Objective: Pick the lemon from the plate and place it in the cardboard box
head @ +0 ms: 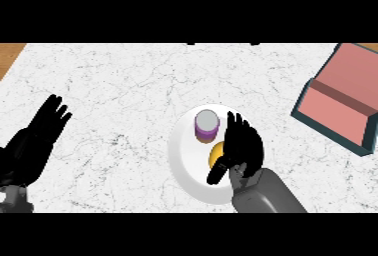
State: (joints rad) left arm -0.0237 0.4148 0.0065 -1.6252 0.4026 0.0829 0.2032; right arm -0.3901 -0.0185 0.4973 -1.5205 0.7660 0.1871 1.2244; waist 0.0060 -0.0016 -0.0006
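A white plate [186, 165] lies in the middle of the marble counter. On it a yellow lemon [215, 153] peeks out from under my right hand [242, 145], which hovers over the plate's right half with fingers straight and the thumb hanging down beside the lemon. Most of the lemon is hidden by the hand. A purple cup-like object with a grey top [206, 125] stands on the plate's far part, just left of the fingers. The box [341, 100], pink inside with a dark teal rim, sits at the right edge. My left hand [37, 135] rests open at the left.
A strip of wooden surface [10, 55] shows past the counter's far left corner. Bare marble [125, 90] stretches between the plate and the left hand, and between the plate and the box.
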